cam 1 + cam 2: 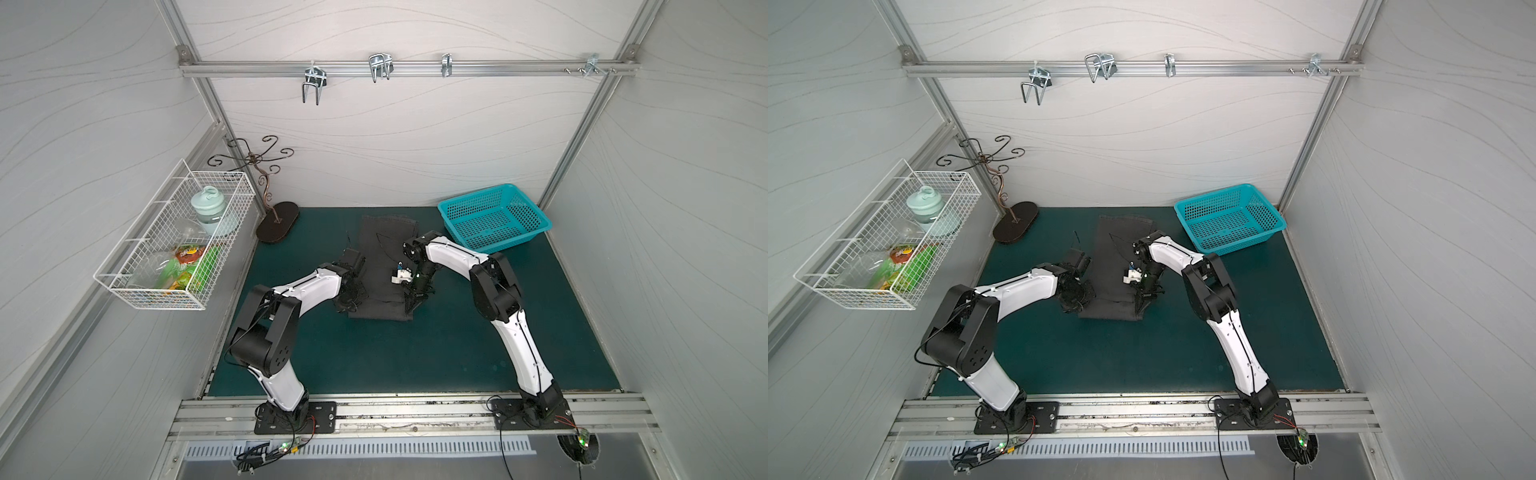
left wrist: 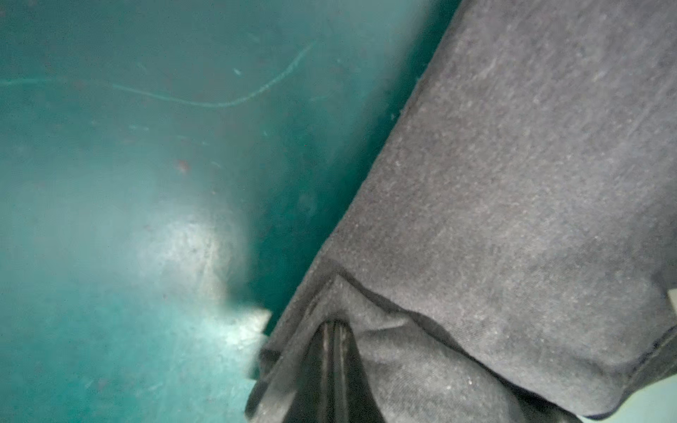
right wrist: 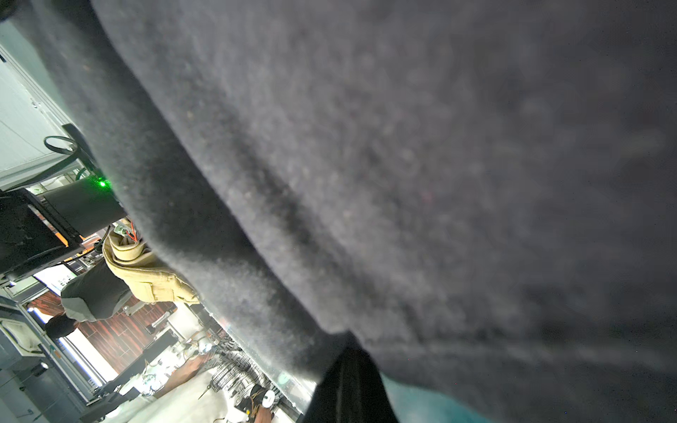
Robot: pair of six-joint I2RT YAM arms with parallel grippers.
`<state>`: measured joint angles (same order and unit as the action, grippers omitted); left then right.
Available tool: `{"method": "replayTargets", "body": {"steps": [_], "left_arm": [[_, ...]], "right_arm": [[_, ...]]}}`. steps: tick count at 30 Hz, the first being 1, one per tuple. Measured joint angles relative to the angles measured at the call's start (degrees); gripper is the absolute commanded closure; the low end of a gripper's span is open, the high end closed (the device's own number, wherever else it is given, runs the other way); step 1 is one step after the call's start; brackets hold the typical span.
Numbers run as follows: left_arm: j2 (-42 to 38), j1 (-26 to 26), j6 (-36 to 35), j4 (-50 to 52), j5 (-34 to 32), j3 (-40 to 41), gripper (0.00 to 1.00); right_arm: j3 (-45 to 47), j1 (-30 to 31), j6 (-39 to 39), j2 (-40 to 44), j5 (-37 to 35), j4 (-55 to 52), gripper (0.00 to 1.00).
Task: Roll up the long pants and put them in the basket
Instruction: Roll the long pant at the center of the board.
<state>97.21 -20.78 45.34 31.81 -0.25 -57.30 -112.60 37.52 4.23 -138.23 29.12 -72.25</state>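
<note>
The long pants are dark charcoal cloth, folded into a long strip that lies on the green mat in both top views. My left gripper is at the strip's near left edge. In the left wrist view its jaws are shut on a pinched fold of the pants. My right gripper is at the near right edge. In the right wrist view it is shut on the pants, and the cloth fills most of that view.
A teal plastic basket stands at the back right of the mat. A dark metal stand stands at the back left. A white wire basket with a jar and packets hangs on the left wall. Hooks hang from the back rail.
</note>
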Motion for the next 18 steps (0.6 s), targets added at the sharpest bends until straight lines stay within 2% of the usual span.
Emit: {"method": "replayTargets", "body": {"steps": [4, 8, 10, 11, 14, 16, 18], "left_arm": [[1.2, 0.1, -0.7, 1.4, -0.2, -1.8, 1.00], [3.7, 0.2, -1.7, 4.6, -0.1, -5.2, 1.00], [5.1, 0.3, -2.4, 6.4, -0.1, -7.1, 1.00], [5.6, 0.3, -2.7, 7.1, -0.1, -7.8, 1.00], [7.1, 0.6, -3.7, 8.9, -0.2, -9.9, 1.00], [8.0, 0.7, -4.4, 9.8, -0.2, -11.1, 1.00], [8.5, 0.8, -4.9, 10.4, -0.2, -11.9, 1.00]], "right_arm": [[2.9, 0.5, 0.3, 2.8, -4.4, 3.1, 0.99], [10.9, 2.0, 1.0, 9.8, -14.4, 10.4, 0.82], [17.0, 3.1, 1.4, 15.6, -19.8, 14.8, 0.71], [20.0, 3.9, 2.3, 18.8, -22.1, 16.6, 0.69], [28.3, 7.7, 3.4, 29.9, -28.5, 22.2, 0.69], [32.9, 10.9, 4.0, 37.3, -32.6, 25.8, 0.73], [35.5, 13.9, 4.7, 42.2, -35.8, 28.0, 0.69]]}}
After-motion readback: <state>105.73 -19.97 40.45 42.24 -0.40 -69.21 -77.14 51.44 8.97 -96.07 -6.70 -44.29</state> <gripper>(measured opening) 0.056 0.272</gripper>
